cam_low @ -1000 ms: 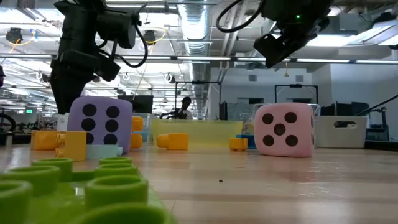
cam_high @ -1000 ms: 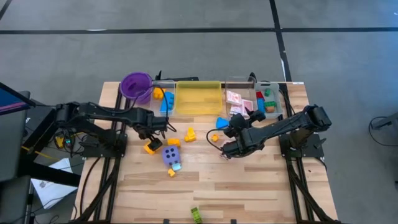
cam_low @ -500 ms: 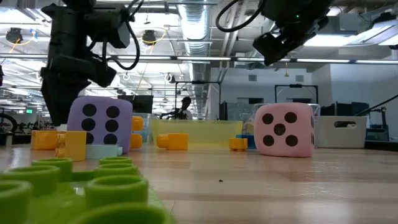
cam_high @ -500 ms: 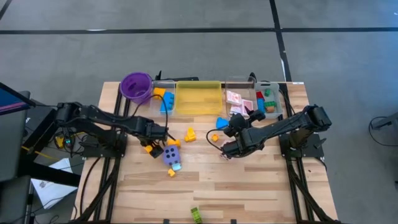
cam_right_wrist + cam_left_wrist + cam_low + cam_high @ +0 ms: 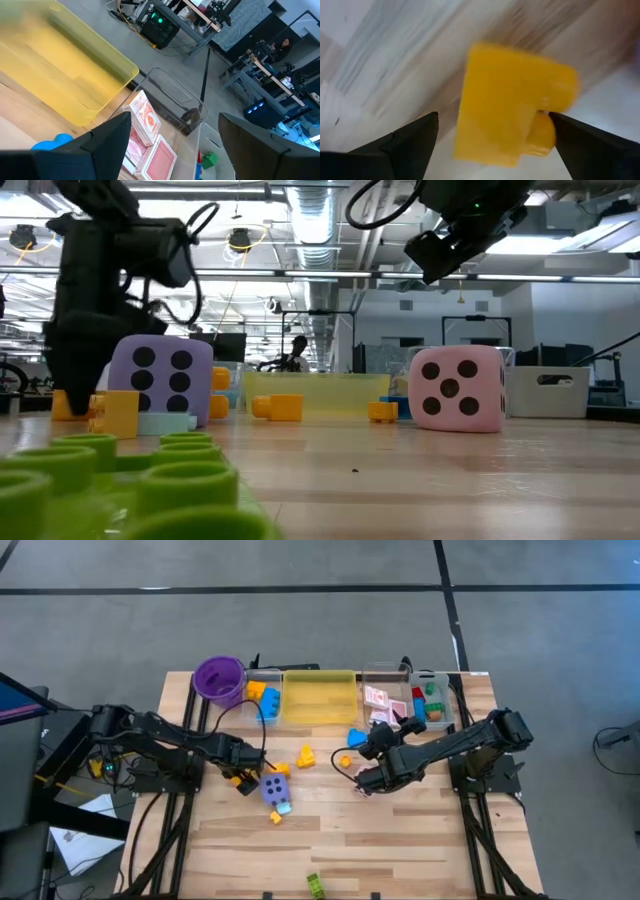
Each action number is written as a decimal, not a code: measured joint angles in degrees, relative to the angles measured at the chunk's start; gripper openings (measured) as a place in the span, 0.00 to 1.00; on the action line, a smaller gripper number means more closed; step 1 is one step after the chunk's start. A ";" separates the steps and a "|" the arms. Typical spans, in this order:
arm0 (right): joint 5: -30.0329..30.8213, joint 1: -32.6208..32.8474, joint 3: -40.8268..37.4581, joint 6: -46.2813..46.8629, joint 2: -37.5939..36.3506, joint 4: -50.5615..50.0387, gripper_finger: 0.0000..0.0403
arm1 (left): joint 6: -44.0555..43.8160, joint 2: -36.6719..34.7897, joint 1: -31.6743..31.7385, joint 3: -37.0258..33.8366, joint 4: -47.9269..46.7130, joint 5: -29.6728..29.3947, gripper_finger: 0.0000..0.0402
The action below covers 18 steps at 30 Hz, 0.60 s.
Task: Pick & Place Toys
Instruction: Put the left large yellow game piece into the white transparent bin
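My left gripper [image 5: 241,778] points down, open, low over a yellow block [image 5: 510,100] on the table; its fingers stand on either side of the block. Beside it is the purple die [image 5: 275,790], with a pale blue block [image 5: 284,807] and a small yellow one [image 5: 275,818]. A yellow block [image 5: 306,754], an orange piece [image 5: 345,761] and a blue block [image 5: 357,738] lie mid-table. The pink die [image 5: 460,387] sits under my right arm. My right gripper [image 5: 175,117] hangs open above the table, facing the pink cards [image 5: 150,135].
Along the far edge stand a purple cup [image 5: 220,678], a clear tray with blocks [image 5: 262,700], a yellow tray [image 5: 320,698], a clear tray of cards [image 5: 380,700] and one with red and green blocks [image 5: 432,700]. A green block [image 5: 315,885] lies at the near edge.
My left gripper has come down and a little toward the table's near edge, onto the yellow block beside the purple die, still open. The toys have not moved.
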 joint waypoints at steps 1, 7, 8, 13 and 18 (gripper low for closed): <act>0.00 0.00 0.00 0.00 0.00 0.12 0.73 | -0.10 0.00 0.00 -0.62 -0.02 0.00 0.91; 0.00 -0.04 0.00 -0.02 0.00 0.45 0.73 | -0.74 -0.24 0.02 -2.74 0.66 0.33 0.90; 0.00 -0.04 0.00 -0.02 0.00 0.47 0.73 | -0.74 -0.22 0.02 -2.78 0.75 0.33 0.88; 0.00 -0.04 0.00 -0.02 0.00 0.53 0.73 | 0.80 -0.20 -0.02 -2.97 3.97 0.44 0.73; 0.00 -0.04 0.00 -0.02 0.00 0.64 0.73 | 2.28 -0.17 -0.06 -2.91 7.72 -1.15 0.69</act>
